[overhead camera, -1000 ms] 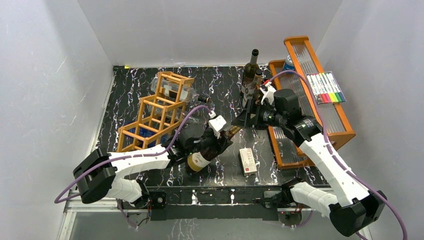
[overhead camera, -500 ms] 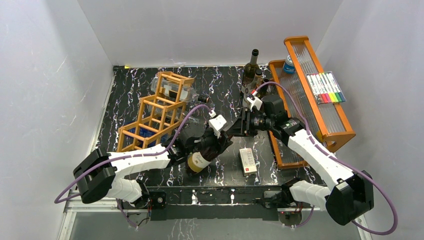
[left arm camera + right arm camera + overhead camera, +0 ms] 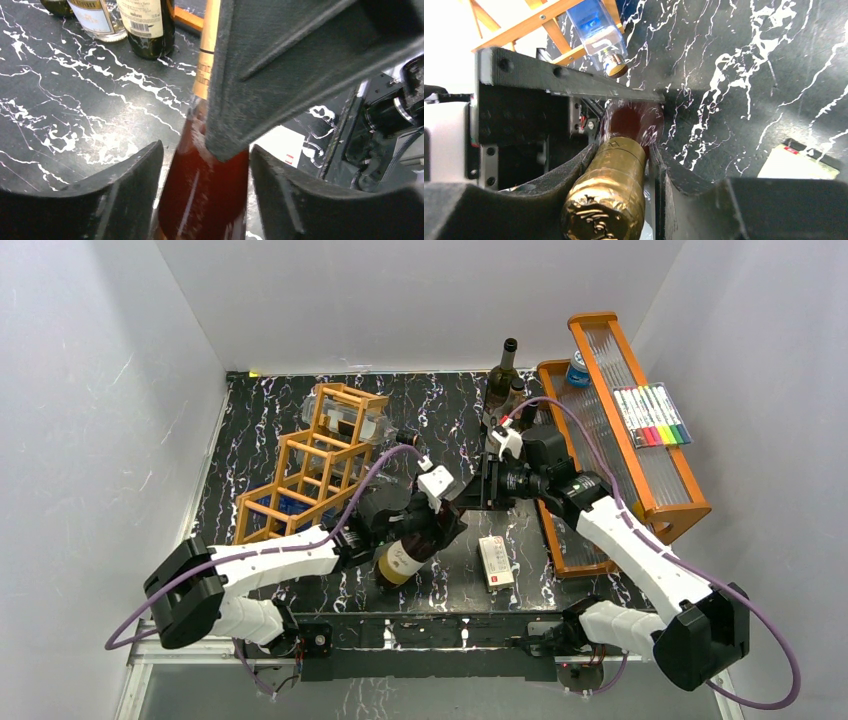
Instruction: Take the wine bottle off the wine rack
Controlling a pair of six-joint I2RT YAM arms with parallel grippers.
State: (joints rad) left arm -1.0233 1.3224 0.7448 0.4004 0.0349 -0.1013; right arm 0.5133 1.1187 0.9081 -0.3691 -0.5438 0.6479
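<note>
At the far left of the black marbled surface (image 3: 260,410) the wine rack (image 3: 315,465) stands at a slant. A clear bottle (image 3: 350,418) with a blue label lies in its far cell, cap poking out to the right. The print on that label is too blurred to read.

The wine bottle (image 3: 405,550) is out of the rack, just to its right. It lies tilted, with its base toward the near edge and its neck pointing up and to the right. I cannot tell whether the base touches the surface. It carries a cream label low on the body and a gold band near the base, neither of them legible. The left tool (image 3: 428,525) is opening around the reddish body, one finger to each side. The right tool (image 3: 626,150) is narrowed onto the gold-foiled neck, its pads tight against the foil. An embossed mark on the foil cannot be made out.

A white box (image 3: 496,562) with small red marks lies flat just right of the bottle. At the far edge are standing bottles (image 3: 503,380) with pale labels, one showing a barcode, the lettering too small to read. On the right an orange-brown tiered tray (image 3: 690,502) holds a row of coloured markers (image 3: 652,416) and a small blue container (image 3: 577,368).
</note>
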